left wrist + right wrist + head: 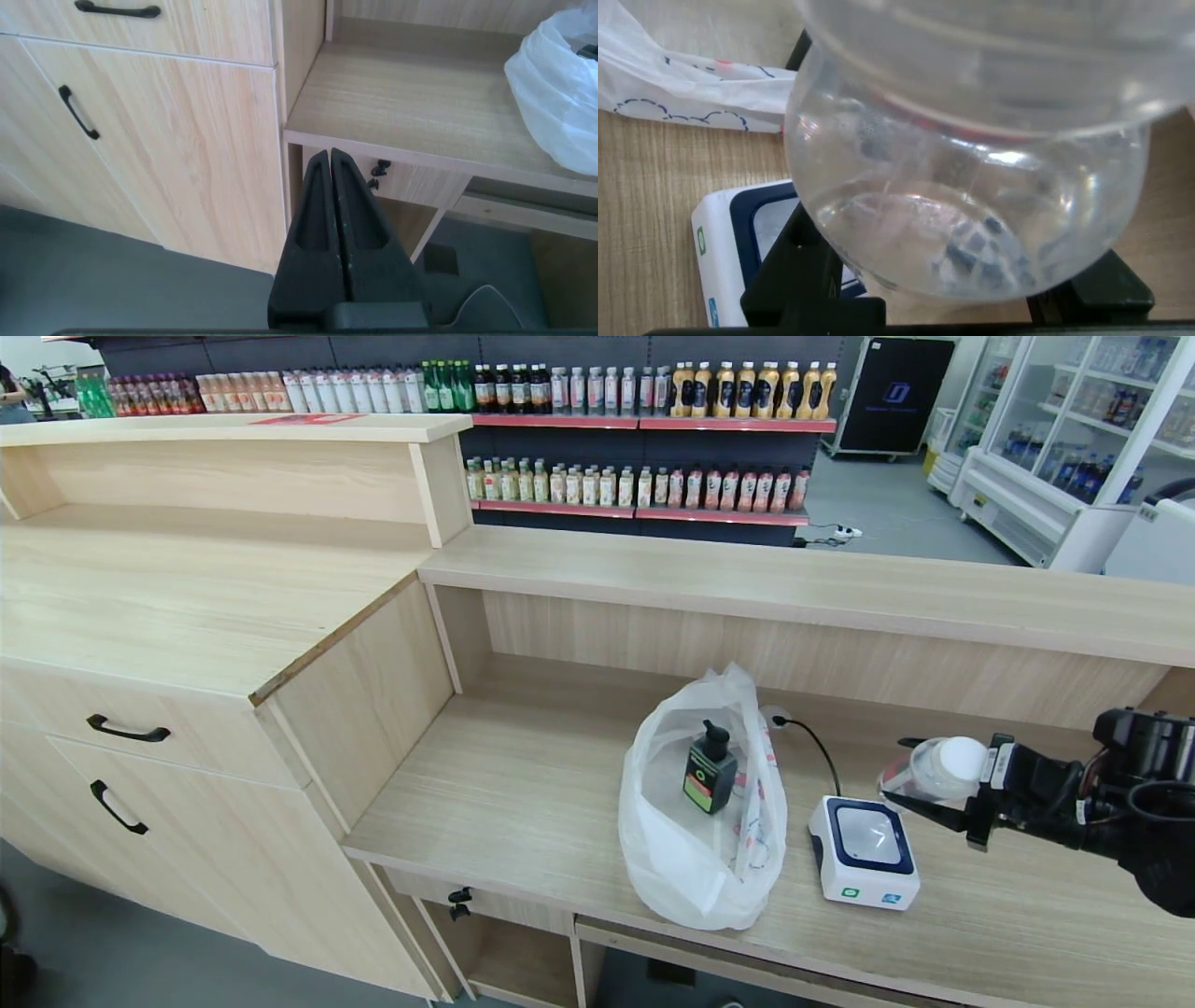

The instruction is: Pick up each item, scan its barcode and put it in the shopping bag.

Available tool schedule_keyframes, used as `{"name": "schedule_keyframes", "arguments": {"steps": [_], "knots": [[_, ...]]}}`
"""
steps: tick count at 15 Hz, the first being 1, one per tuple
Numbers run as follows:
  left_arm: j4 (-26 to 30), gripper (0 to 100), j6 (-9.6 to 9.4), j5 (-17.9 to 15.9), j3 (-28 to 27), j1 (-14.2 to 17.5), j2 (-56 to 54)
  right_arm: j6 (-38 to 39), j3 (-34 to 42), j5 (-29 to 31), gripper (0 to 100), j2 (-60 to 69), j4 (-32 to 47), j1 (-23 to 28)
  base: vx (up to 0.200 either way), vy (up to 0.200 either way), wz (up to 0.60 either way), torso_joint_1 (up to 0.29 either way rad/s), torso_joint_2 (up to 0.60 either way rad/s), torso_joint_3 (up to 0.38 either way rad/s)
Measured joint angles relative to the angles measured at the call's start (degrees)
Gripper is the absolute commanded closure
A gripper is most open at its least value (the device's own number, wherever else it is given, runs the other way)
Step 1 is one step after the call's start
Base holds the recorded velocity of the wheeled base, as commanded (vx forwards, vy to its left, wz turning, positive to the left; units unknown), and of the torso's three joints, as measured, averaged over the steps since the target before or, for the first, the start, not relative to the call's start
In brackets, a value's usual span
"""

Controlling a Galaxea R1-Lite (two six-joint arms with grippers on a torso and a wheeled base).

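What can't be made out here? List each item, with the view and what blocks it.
- Barcode on the bottle: in the right wrist view the clear base sits too close; in the head view it is too small.
- Window of the scanner: right wrist view, mostly behind the bottle and the right claw.
- Far side of the shopping bag: left wrist view, cut off by the edge.
- Label print on the pump bottle: head view, too small.

The right end effector [920, 773] has slim black fingers [938, 812] on a boxy black wrist [1036, 784], with thin black cables [1160, 790] looping behind and a small white label on the housing. The left end effector [330, 154] shows two matte black wedge-shaped fingers with recessed side panels.
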State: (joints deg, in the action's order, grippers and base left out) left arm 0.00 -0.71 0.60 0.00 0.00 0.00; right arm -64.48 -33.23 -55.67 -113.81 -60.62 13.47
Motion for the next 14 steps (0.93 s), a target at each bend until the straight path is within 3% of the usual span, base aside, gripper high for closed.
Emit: {"name": "schedule_keyframes", "arguments": {"steps": [14], "knots": [[0.0,100,0.02,0.0,0.0,0.0,0.0,0.3,-3.9,-0.5,100,-3.7,0.3,-1.7,0.000,0.000,0.00,0.000,0.00,0.000]]}}
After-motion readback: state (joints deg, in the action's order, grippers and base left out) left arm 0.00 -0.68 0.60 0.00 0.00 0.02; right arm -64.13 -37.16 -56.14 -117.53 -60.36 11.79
